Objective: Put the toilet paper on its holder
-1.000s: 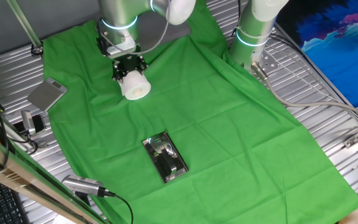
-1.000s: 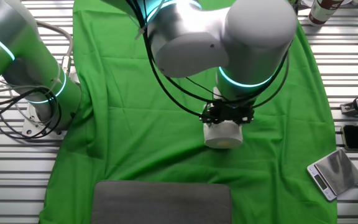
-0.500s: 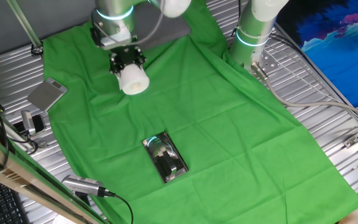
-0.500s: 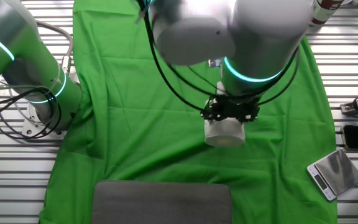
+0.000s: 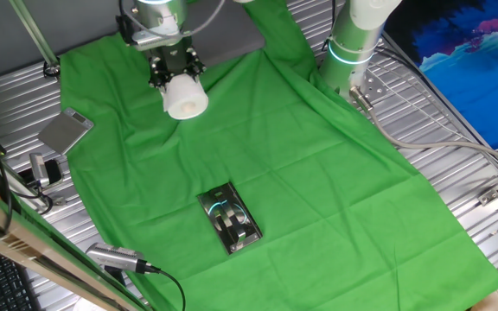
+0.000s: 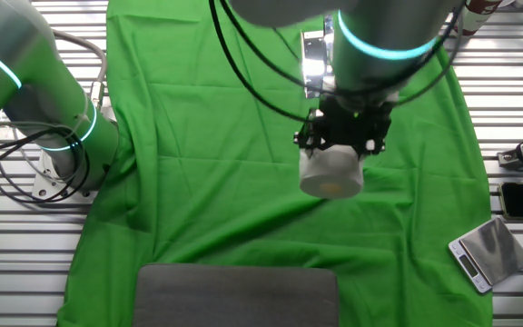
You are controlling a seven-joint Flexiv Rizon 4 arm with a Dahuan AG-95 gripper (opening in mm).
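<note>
The toilet paper is a small white roll held in my gripper, raised above the green cloth at the back left. In the other fixed view the roll hangs below the black gripper, hollow core facing sideways. The holder, a shiny chrome plate with a bar, lies flat on the cloth near the front, well apart from the roll. In the other fixed view only a sliver of the holder shows behind my arm.
A dull grey plate lies at one cloth edge. A small scale sits on the metal table left of the cloth; it also shows in the other fixed view. A second arm's base stands at the back right. Cables run along the table edges.
My gripper has lifted the roll higher. The holder has not moved.
</note>
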